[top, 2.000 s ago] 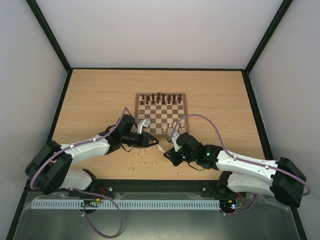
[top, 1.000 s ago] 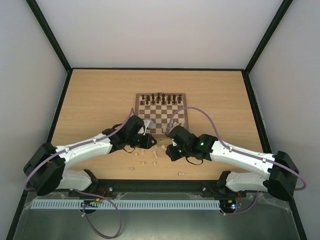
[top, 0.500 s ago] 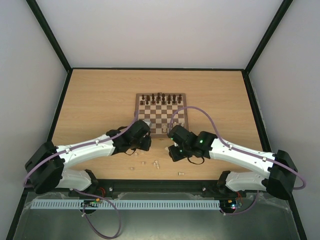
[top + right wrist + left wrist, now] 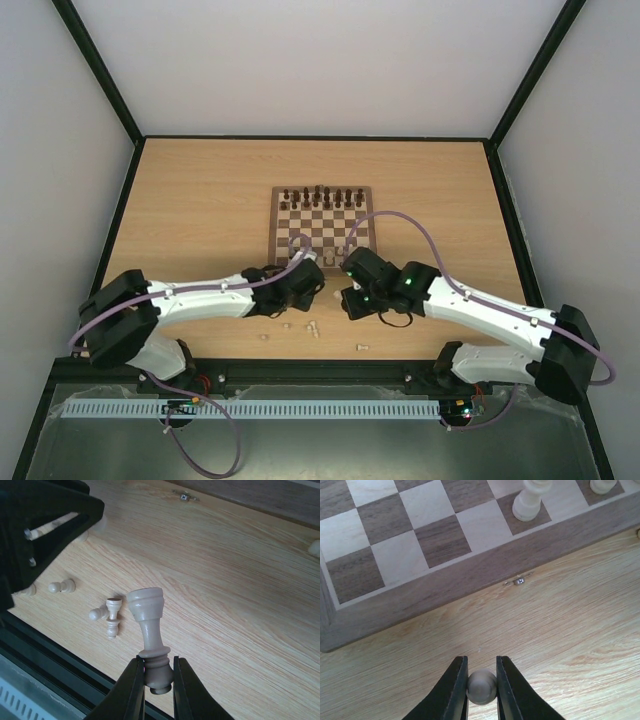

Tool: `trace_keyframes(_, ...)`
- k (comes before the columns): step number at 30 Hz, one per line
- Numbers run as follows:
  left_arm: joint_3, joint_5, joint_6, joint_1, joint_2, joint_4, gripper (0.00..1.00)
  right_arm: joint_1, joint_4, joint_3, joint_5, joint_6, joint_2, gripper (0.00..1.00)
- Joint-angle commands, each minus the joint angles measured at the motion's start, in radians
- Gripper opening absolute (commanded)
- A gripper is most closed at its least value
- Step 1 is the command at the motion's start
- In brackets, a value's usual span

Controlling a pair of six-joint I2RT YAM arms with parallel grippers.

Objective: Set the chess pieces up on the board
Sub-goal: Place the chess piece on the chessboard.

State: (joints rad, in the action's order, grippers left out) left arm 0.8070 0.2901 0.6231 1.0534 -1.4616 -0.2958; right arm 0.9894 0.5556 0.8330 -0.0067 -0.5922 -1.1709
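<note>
The board (image 4: 322, 228) lies mid-table with dark pieces on its far rows and a few cream chess pieces (image 4: 345, 256) on its near row. My left gripper (image 4: 481, 680) is shut on the round head of a cream pawn (image 4: 481, 687), just off the board's near border (image 4: 470, 577). My right gripper (image 4: 158, 677) is shut on the head end of a taller cream piece (image 4: 149, 625), whose base points away from the fingers above the table. In the top view both grippers (image 4: 310, 283) (image 4: 352, 296) hang close together at the board's near edge.
Several loose cream pieces lie on the table near the front edge (image 4: 312, 327) (image 4: 362, 347) (image 4: 110, 614). The left arm's black gripper body fills the right wrist view's upper left (image 4: 40, 525). A cream piece (image 4: 530, 502) stands on the board's near row. The black table rim (image 4: 60, 650) is close by.
The left gripper has moved right along the board's near edge towards the right gripper, its arm stretching out. The right gripper has shifted only slightly. The loose pieces lie as before.
</note>
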Motion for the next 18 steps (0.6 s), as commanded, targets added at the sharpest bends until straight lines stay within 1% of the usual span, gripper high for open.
trace_keyframes(1, 0.001, 0.146, 0.026, 0.044, -0.036, 0.053, 0.06, -0.020, 0.036, -0.023, -0.012, -0.011, 0.047, 0.09)
trace_keyframes(6, -0.041, 0.183, 0.036, 0.064, -0.040, 0.134, 0.06, -0.030, 0.032, -0.036, -0.019, -0.004, 0.071, 0.09)
trace_keyframes(11, -0.064, 0.274, 0.028, 0.068, -0.020, 0.194, 0.06, -0.034, 0.019, -0.043, -0.023, -0.003, 0.081, 0.09)
trace_keyframes(14, -0.052, 0.316, 0.009, 0.064, -0.032, 0.209, 0.06, -0.036, 0.015, -0.044, -0.024, -0.002, 0.084, 0.09)
trace_keyframes(18, -0.025, 0.315, -0.011, 0.035, -0.059, 0.220, 0.08, -0.037, 0.008, -0.048, -0.024, -0.002, 0.091, 0.09)
